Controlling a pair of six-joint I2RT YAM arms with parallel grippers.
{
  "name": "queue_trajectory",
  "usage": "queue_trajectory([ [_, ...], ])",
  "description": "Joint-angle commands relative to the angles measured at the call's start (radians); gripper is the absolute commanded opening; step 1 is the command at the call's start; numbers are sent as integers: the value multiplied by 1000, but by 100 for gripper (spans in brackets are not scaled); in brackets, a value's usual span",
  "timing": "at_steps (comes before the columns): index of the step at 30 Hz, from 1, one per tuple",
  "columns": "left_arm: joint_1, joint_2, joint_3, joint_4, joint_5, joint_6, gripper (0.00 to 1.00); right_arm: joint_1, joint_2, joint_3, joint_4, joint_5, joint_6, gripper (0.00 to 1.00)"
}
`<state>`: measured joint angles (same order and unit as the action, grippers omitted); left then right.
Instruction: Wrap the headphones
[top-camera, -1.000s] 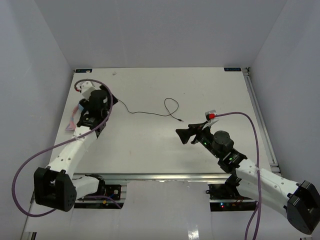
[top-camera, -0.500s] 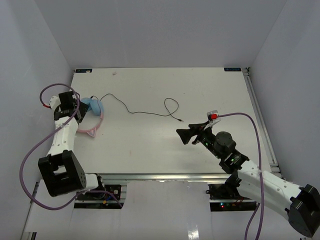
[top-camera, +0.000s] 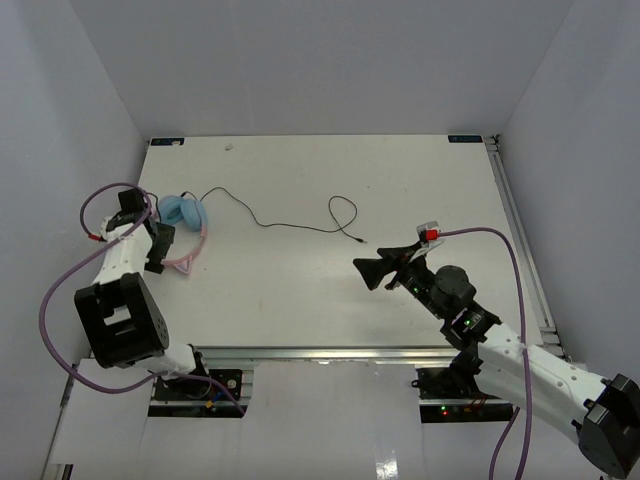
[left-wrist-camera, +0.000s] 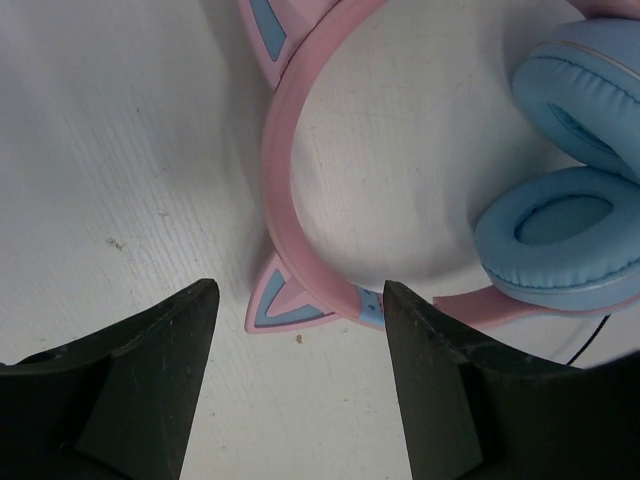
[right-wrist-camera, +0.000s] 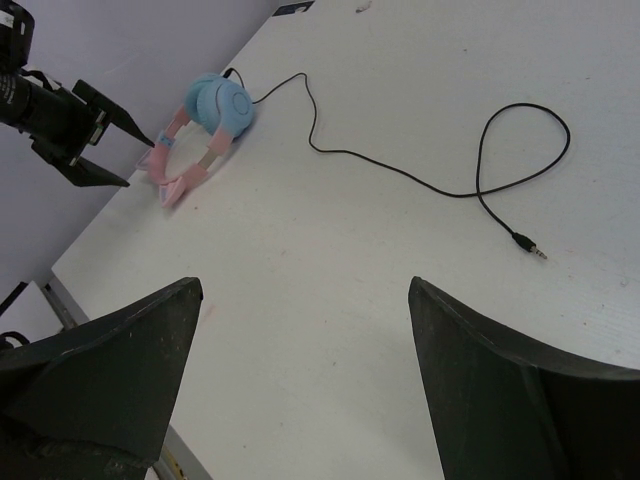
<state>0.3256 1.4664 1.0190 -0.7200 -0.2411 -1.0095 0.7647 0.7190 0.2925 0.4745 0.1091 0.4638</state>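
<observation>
The headphones (top-camera: 186, 214) lie at the table's left side, their light blue ear cups (left-wrist-camera: 556, 232) stacked together and the pink cat-eared headband (left-wrist-camera: 286, 170) flat on the table toward the near side. Their thin black cord (top-camera: 290, 226) runs right across the table in a loop and ends in a plug (right-wrist-camera: 530, 247). My left gripper (top-camera: 163, 250) is low at the headband's left, open, its fingertips just short of a cat ear (left-wrist-camera: 282, 300) and holding nothing. My right gripper (top-camera: 376, 272) hangs open over bare table right of centre, away from the cord.
Grey walls close in on the left, back and right. A metal rail (top-camera: 520, 240) runs along the table's right edge. Thick purple cables (top-camera: 55, 300) loop from both arms. The left arm's base (top-camera: 227, 383) stands near the front left corner.
My left arm has swung off the headphones to their left and dropped low, uncovering them. Its jaws have narrowed a little. The right arm has barely moved.
</observation>
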Motion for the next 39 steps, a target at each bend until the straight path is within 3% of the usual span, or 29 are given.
queue_trajectory([
  [1, 7, 66, 59, -64, -61, -63, 77, 4, -16, -13, 41, 58, -25, 91],
  [11, 18, 140, 117, -42, -213, -40, 77, 4, -5, -12, 51, 29, -28, 91],
  [31, 36, 300, 116, 47, -134, -44, 77, 4, -60, -16, 44, 14, -25, 91],
  [39, 37, 384, 137, 58, -104, -31, 71, 4, -71, -16, 38, 19, -28, 91],
])
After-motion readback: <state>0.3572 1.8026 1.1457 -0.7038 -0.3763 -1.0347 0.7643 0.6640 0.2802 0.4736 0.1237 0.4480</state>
